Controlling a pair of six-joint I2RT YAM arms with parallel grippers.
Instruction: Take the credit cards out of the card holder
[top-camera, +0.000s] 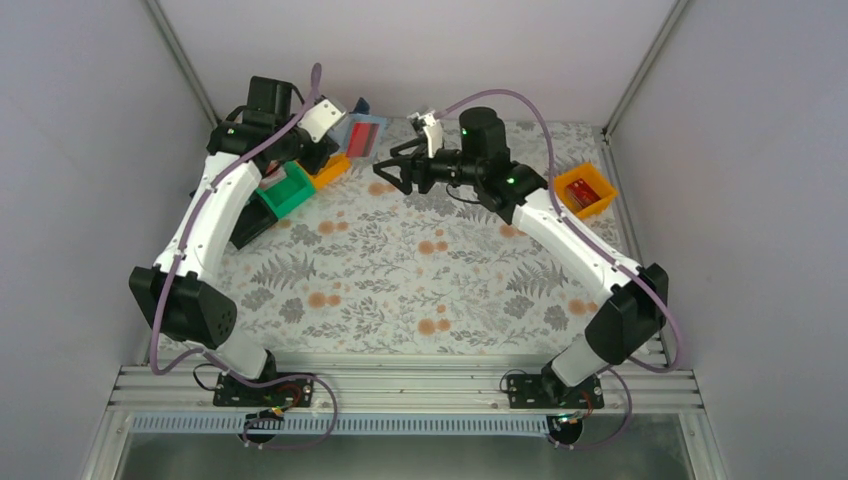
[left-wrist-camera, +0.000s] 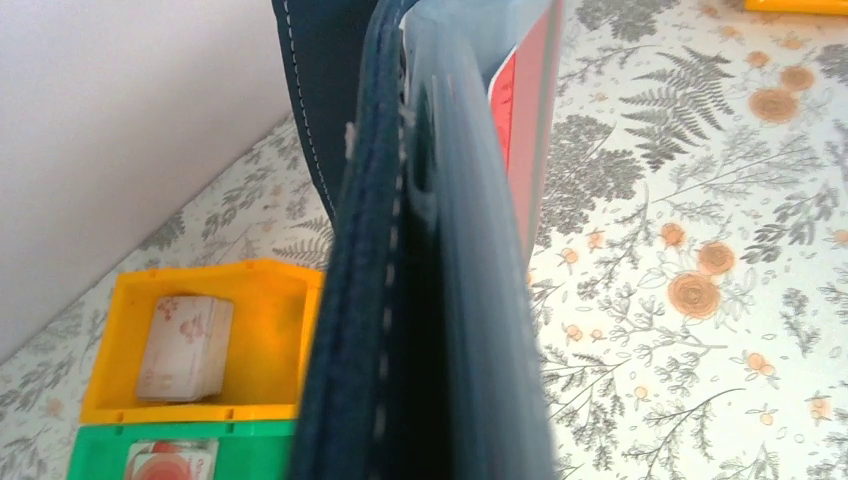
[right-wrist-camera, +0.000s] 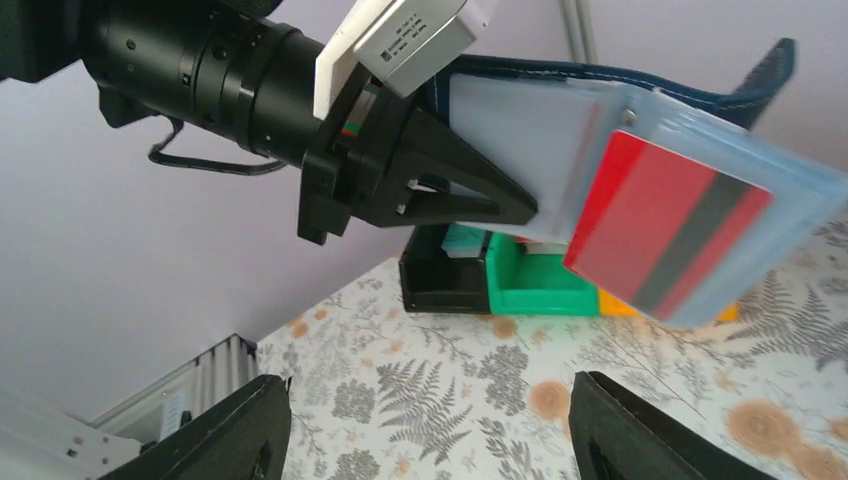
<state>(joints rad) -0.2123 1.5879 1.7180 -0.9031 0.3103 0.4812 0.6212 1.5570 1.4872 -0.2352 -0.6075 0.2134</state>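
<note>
My left claw (right-wrist-camera: 515, 205) is clamped on the card holder (right-wrist-camera: 520, 110), holding it open and up off the floral table (top-camera: 400, 290). My right claw (top-camera: 388, 172) has its jaws spread wide with nothing in them. It faces the holder's free end, near but not touching. Below the left claw is a row of bins: black bin (right-wrist-camera: 440, 280), green bin (right-wrist-camera: 540, 280), yellow bin (left-wrist-camera: 265, 300). An orange bin (top-camera: 585, 192) sits well behind the right claw, beside its forearm. A red credit card (right-wrist-camera: 665, 225) with a dark stripe sits in the holder's clear sleeve, at the end away from the left claw. Pale cards (left-wrist-camera: 185, 345) lie in the yellow bin.
</note>
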